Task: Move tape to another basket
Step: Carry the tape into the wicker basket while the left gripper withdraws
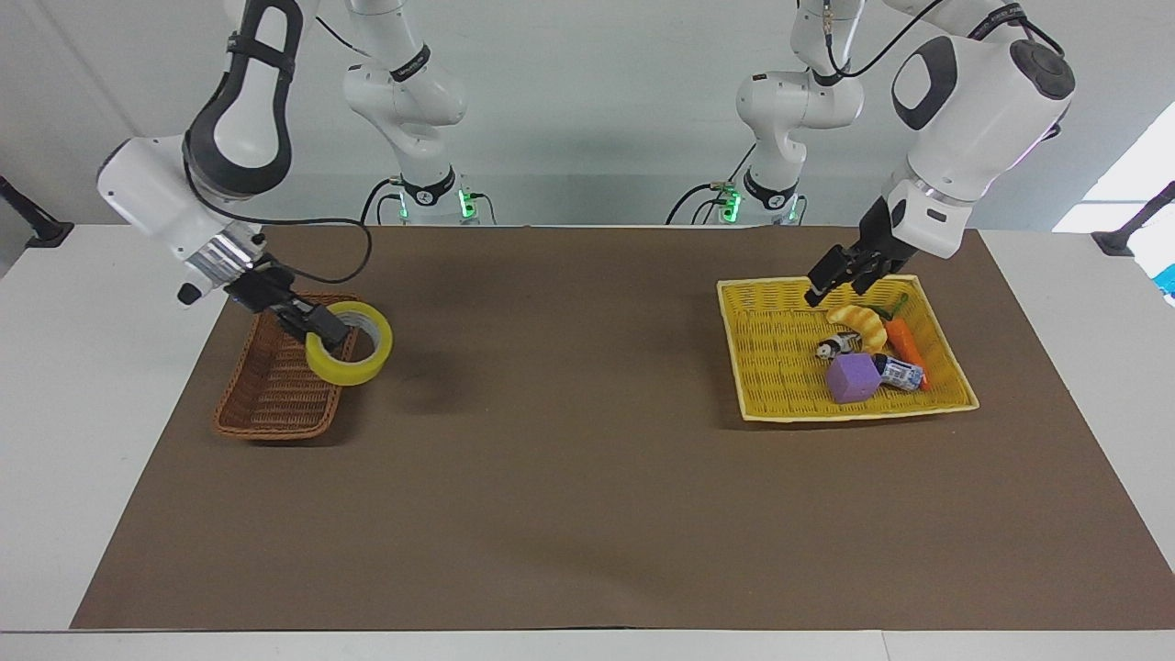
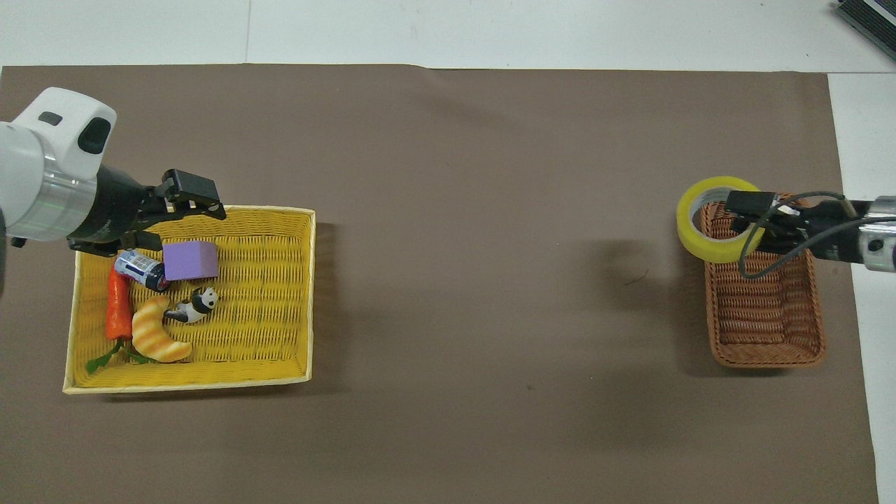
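Note:
The yellow tape (image 1: 363,365) hangs from my right gripper (image 1: 323,330), which is shut on the roll's wall with one finger inside the ring. The roll is held in the air over the dark-brown wicker basket (image 1: 275,404), above the rim that faces the table's middle. In the overhead view the tape (image 2: 689,227) and right gripper (image 2: 742,210) cover the corner of the brown basket (image 2: 763,329) farthest from the robots. My left gripper (image 1: 837,286) is open and empty over the edge of the yellow basket (image 1: 844,415) farthest from the robots.
The yellow basket (image 2: 189,383) at the left arm's end holds a purple cube (image 1: 854,378), a toy croissant (image 1: 860,323), a carrot (image 1: 904,341), a small panda (image 1: 833,346) and a small can (image 1: 900,372). A brown mat (image 1: 569,477) covers the table.

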Motion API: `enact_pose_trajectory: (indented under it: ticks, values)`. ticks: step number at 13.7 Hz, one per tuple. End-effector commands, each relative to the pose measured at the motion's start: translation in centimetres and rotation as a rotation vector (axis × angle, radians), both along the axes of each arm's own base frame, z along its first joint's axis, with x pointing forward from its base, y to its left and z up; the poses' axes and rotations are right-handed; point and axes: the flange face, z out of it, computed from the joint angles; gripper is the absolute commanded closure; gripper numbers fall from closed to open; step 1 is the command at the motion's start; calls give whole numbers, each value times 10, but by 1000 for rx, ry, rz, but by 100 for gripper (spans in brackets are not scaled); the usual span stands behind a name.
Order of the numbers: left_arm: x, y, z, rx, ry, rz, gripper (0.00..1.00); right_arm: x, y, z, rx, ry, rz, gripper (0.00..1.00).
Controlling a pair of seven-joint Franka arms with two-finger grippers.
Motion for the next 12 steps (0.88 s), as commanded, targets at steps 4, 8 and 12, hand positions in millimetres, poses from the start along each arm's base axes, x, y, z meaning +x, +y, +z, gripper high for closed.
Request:
enact_pose_trajectory:
  ticks: [4, 8, 12]
  values:
    - [-10, 48, 38, 201, 16, -267, 0, -18, -84, -90, 51, -13, 56, 100]
    - [-12, 51, 63, 210, 77, -350, 0, -22, -86, -100, 84, -22, 93, 100]
    - [-16, 41, 66, 199, 62, -362, 0, -21, -84, -102, 73, -18, 101, 78]
